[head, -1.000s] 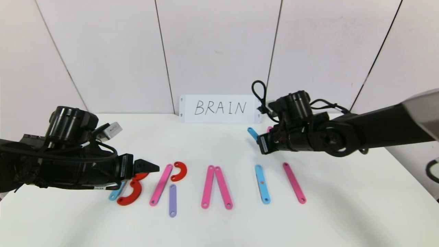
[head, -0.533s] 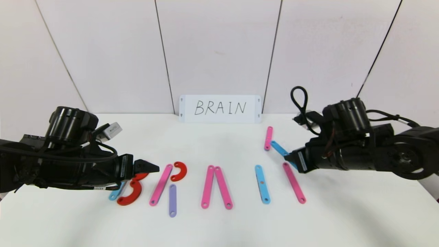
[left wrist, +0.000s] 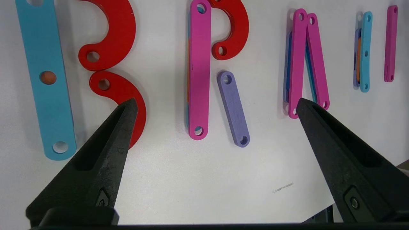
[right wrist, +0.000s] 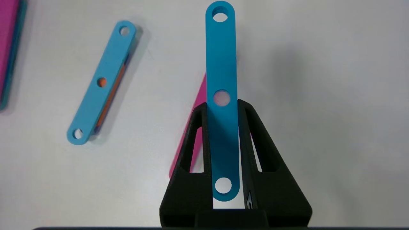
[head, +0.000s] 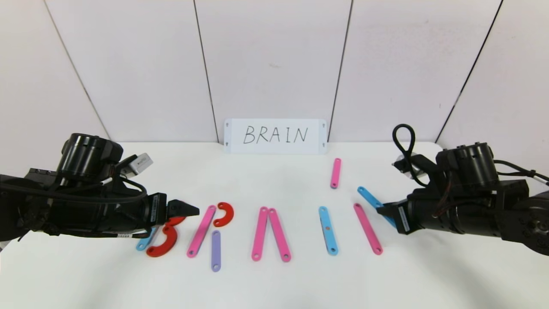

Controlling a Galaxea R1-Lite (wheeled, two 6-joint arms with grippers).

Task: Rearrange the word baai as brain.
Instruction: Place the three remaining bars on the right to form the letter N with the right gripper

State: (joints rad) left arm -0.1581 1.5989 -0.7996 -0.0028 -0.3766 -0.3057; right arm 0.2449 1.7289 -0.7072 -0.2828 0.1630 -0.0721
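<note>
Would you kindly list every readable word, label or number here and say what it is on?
"BRAIN": handwritten on the white card standing against the wall.
Small label on the left arm: too small to read.
Small label on the right gripper: too small to read.
Nothing else bears text.

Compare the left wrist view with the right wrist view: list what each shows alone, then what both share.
Only the left wrist view: the open left gripper, two red arcs beside a blue bar, a third arc, the purple bar and two leaning pink bars.

Only the right wrist view: the right gripper shut on a blue bar.

Both: the blue I bar and the table.
</note>
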